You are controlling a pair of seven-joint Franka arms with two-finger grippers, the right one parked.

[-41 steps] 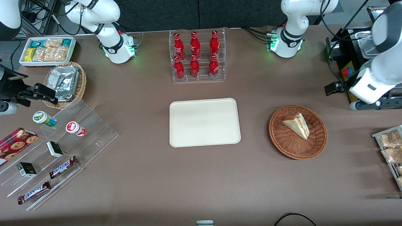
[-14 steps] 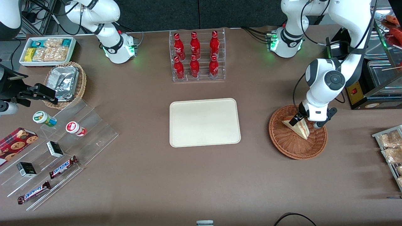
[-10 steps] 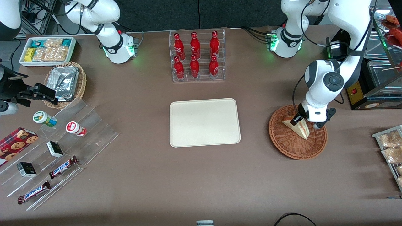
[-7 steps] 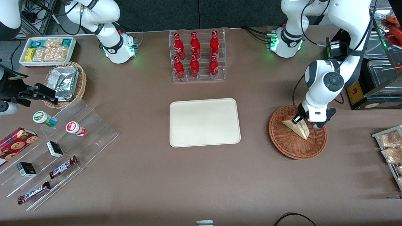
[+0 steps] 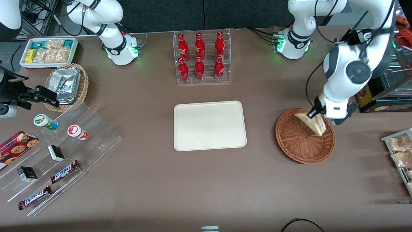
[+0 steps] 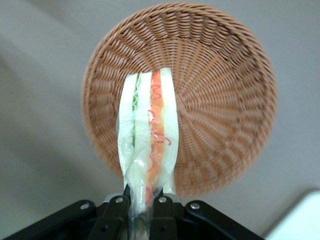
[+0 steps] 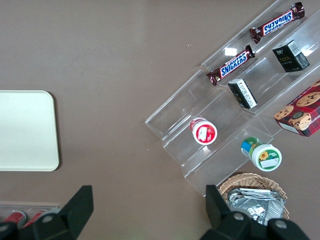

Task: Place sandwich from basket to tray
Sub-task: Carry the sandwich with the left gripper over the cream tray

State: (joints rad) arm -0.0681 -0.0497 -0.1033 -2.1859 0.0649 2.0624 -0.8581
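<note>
The sandwich [image 5: 313,122], a plastic-wrapped white-bread wedge with red and green filling, hangs above the reddish-brown wicker basket [image 5: 297,145], clear of its floor. My left gripper [image 5: 317,113] is shut on the sandwich's end. In the left wrist view the sandwich [image 6: 149,135] runs out from between the black fingers [image 6: 112,220], over the basket [image 6: 225,100]. The cream tray [image 5: 209,125] lies bare at the table's middle, toward the parked arm from the basket. The tray's corner [image 6: 300,220] shows in the left wrist view.
A clear rack of red bottles [image 5: 201,58] stands farther from the front camera than the tray. Clear tiered shelves [image 5: 64,151] with snacks, a foil-lined tan basket [image 5: 67,85] and a white snack bin [image 5: 48,51] lie toward the parked arm's end. A wire rack of packets [image 5: 400,151] sits at the working arm's end.
The gripper came down onto the sandwich in the basket, closed on it, and has now lifted it up off the basket floor.
</note>
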